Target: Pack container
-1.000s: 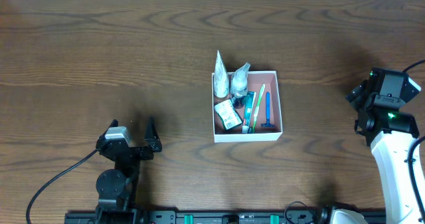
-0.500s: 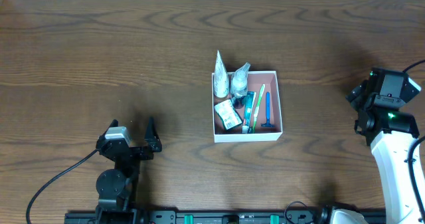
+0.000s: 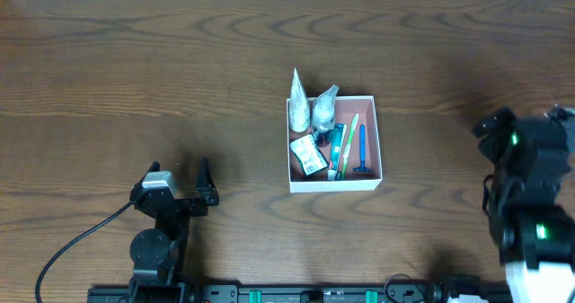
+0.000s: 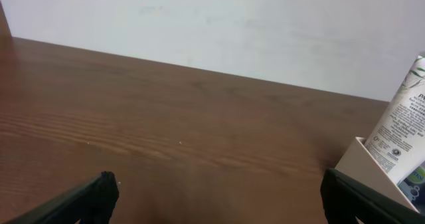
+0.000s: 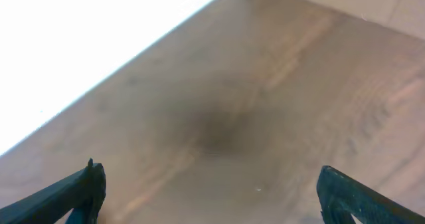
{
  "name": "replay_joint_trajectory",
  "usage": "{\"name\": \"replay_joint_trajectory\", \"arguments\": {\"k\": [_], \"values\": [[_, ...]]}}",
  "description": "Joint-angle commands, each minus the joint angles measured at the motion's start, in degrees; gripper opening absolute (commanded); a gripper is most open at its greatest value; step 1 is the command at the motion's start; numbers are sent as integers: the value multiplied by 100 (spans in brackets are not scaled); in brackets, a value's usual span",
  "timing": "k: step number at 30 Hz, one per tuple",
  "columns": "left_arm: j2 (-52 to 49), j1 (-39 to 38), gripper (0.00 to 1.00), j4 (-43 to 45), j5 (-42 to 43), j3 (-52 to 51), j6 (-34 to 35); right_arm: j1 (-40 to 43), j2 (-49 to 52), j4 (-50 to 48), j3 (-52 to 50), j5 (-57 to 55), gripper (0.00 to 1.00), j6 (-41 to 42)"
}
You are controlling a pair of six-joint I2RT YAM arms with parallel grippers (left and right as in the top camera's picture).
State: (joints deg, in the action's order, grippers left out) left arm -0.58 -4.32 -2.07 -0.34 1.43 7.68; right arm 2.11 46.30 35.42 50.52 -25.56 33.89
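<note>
Nearest, at the near left, the left gripper (image 4: 222, 199) is held well above the table (image 3: 108, 87), and a black cable (image 3: 99, 226) runs from its arm toward the left near corner. Its two fingers stand wide apart and hold nothing. At the right, the right arm (image 3: 530, 186) is blurred in the overhead view, so its pose is hard to tell there. Its own camera shows the right gripper (image 5: 212, 194) with fingers also spread wide and empty, over wood with a soft dark shadow.

Farther in, the container (image 3: 334, 185) rests flat near the middle of the table, well apart from both grippers. Inside lie a packet (image 3: 308, 155) at the near left, then a toothbrush (image 3: 347, 143) and a blue razor (image 3: 362, 150) to its right. A white tube (image 3: 297, 101) and a small bottle (image 3: 324, 110) lean at the far left corner, the tube rising over the rim. The left wrist camera catches only this corner, at its right edge.

The table is dark brown wood with clear grain. Beyond its far edge stands a plain white wall (image 4: 232, 24).
</note>
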Motion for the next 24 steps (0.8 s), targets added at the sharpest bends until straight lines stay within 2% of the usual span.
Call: {"name": "replay_joint_trajectory", "arguments": {"k": [1, 10, 17, 20, 24], "values": [[35, 24, 98, -214, -13, -120, 9, -170, -673, 17, 24, -94, 99, -11], [35, 24, 98, -212, -11, -120, 7, -164, -2041, 136, -42, -251, 99, -79], [35, 24, 98, -214, -13, -120, 7, -164, -2586, 98, -723, -236, 99, 42], [35, 24, 98, -212, -13, -120, 9, -164, -2817, -675, -1384, 103, 99, 76], [35, 24, 98, -214, -13, -120, 7, -98, -3174, -2116, -2481, 1115, 99, -98]]}}
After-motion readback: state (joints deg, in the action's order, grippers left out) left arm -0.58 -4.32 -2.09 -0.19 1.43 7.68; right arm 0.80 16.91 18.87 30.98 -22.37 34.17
